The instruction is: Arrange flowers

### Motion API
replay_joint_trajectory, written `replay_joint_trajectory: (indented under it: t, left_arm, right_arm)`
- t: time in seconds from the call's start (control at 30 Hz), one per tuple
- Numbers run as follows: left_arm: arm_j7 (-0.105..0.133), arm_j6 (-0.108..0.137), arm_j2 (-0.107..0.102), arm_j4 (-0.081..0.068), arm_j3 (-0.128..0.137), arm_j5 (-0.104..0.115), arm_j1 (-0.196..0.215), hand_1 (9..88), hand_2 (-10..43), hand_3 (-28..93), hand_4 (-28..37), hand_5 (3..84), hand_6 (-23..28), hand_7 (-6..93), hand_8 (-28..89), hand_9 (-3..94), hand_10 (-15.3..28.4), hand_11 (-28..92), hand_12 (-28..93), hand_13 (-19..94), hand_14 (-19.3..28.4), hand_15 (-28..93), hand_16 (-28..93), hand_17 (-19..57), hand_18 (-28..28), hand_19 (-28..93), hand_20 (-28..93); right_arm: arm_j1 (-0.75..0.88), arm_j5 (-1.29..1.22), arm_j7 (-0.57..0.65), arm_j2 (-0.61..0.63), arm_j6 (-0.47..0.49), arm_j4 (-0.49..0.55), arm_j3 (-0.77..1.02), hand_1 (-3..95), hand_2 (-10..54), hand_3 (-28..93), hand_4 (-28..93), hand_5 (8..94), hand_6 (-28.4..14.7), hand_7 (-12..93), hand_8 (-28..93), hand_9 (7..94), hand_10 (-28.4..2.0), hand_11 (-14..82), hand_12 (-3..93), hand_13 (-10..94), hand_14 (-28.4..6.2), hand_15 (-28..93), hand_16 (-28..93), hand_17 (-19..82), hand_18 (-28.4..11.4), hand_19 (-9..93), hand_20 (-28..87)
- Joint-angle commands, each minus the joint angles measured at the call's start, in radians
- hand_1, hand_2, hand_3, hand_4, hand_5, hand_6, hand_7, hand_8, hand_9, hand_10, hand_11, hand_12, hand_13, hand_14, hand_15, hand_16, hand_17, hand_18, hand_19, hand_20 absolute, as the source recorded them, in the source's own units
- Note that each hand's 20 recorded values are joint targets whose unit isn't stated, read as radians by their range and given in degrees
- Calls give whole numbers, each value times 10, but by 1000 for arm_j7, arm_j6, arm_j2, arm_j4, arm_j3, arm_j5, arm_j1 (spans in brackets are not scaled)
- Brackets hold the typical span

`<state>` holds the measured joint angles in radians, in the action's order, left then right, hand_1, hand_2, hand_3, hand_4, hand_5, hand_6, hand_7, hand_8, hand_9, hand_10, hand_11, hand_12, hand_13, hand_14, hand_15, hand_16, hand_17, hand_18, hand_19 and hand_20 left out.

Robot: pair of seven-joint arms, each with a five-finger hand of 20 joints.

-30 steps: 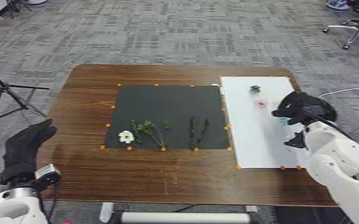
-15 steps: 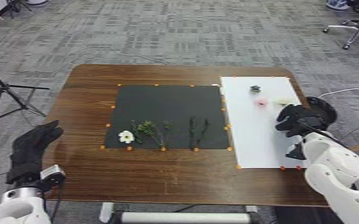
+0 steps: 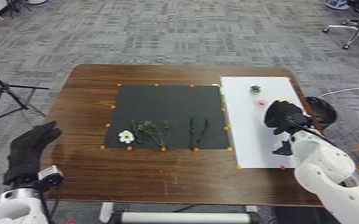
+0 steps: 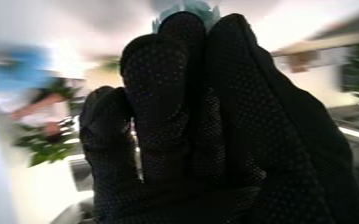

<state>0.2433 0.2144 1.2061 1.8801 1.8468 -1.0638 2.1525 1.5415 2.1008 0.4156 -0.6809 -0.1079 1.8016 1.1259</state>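
Observation:
In the head view my right hand (image 3: 286,113) is over the right part of the white sheet (image 3: 254,135), fingers curled shut. Pale petals peek out beside it. Beyond it lie a pink flower (image 3: 262,102) and a small dark green plant (image 3: 255,89). The black mat (image 3: 162,107) bears a white flower (image 3: 127,136), green sprigs (image 3: 146,129) and two dark slender pieces (image 3: 193,134). My left hand (image 3: 29,147) is left of the table, fingers relaxed. In the right wrist view, pale blue-green petals (image 4: 193,7) show behind my right hand's (image 4: 189,110) fingertips; contact I cannot tell.
A round black container (image 3: 325,114) stands at the table's right edge, close to my right arm. Orange markers edge the mat and sheet on the brown table (image 3: 158,175). A black tripod stands on the floor at the left.
My right hand first drew back toward the near side, uncovering a pale flower on the sheet, then moved left and slightly forward, partly covering it. My left hand has shifted slightly.

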Motion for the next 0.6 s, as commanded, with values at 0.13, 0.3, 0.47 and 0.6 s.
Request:
replay_joint_trajectory:
  t: [0.13, 0.3, 0.47, 0.6]
  left_arm:
    - [-2, 20, -26, -12, 26, 7, -11, 261, 57, 690, -283, 548, 19, 169, -72, 535, 149, 250, 152, 419, 172, 233, 3, 102, 108, 97, 196]
    - [-3, 27, -28, -17, 17, 11, -20, 261, 57, 691, -283, 548, 18, 171, -72, 535, 149, 251, 152, 419, 172, 233, 2, 102, 108, 97, 196]
    - [-8, 30, -42, -23, -9, 14, -44, 261, 57, 692, -283, 548, 18, 173, -72, 536, 149, 250, 152, 419, 171, 233, 3, 101, 108, 97, 196]
    - [-6, 21, -47, -27, -25, 13, -54, 260, 56, 694, -283, 548, 18, 173, -73, 536, 149, 250, 152, 418, 171, 231, 2, 101, 108, 96, 196]
  right_arm:
    - [-602, -128, -154, -111, 88, 20, -399, 658, -95, 581, -149, 754, -14, 218, 152, 850, -92, 101, 449, 782, -63, 465, 460, 416, -203, 776, 586]
    - [-704, -120, -229, -233, 171, -35, -532, 655, -95, 582, -147, 754, -13, 219, 152, 850, -92, 99, 448, 783, -63, 463, 461, 415, -201, 775, 587]
    - [-757, -102, -266, -329, 209, -91, -615, 652, -95, 585, -149, 753, -13, 221, 150, 850, -90, 98, 448, 782, -64, 463, 460, 414, -201, 774, 590]
    - [-778, -91, -288, -394, 235, -137, -643, 651, -95, 585, -151, 752, -12, 224, 149, 848, -90, 99, 450, 782, -64, 465, 459, 414, -200, 773, 592]
